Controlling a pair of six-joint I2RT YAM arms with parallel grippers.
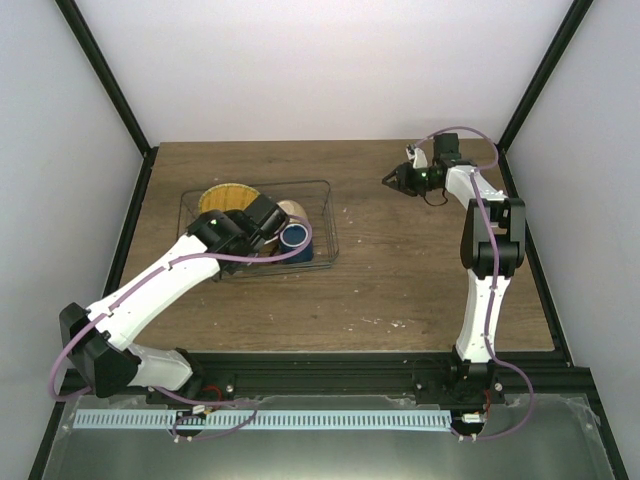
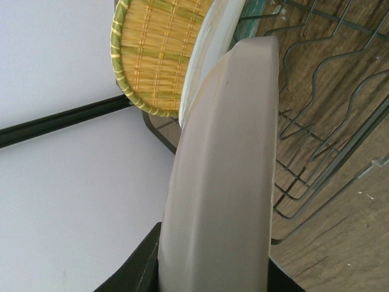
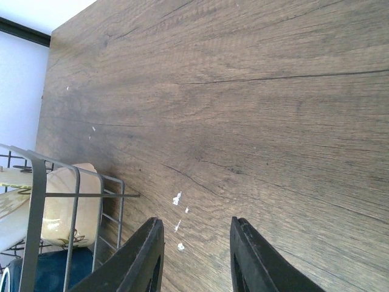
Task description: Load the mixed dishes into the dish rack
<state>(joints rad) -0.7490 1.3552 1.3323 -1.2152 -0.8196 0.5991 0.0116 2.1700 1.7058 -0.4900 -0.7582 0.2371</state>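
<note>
Left gripper (image 2: 213,271) grips pale plate (image 2: 222,182), dish rack (image 2: 338,153) just beyond it; next, likely: lower into slot, release. Right gripper (image 3: 197,243) parted, empty.

Legible text, labels, brands, numbers, signs: none in any of the three views.
Small cream bowl (image 3: 58,210): a small dark mark low on its side, too small to tell whether it is lettering or ornament.
</note>
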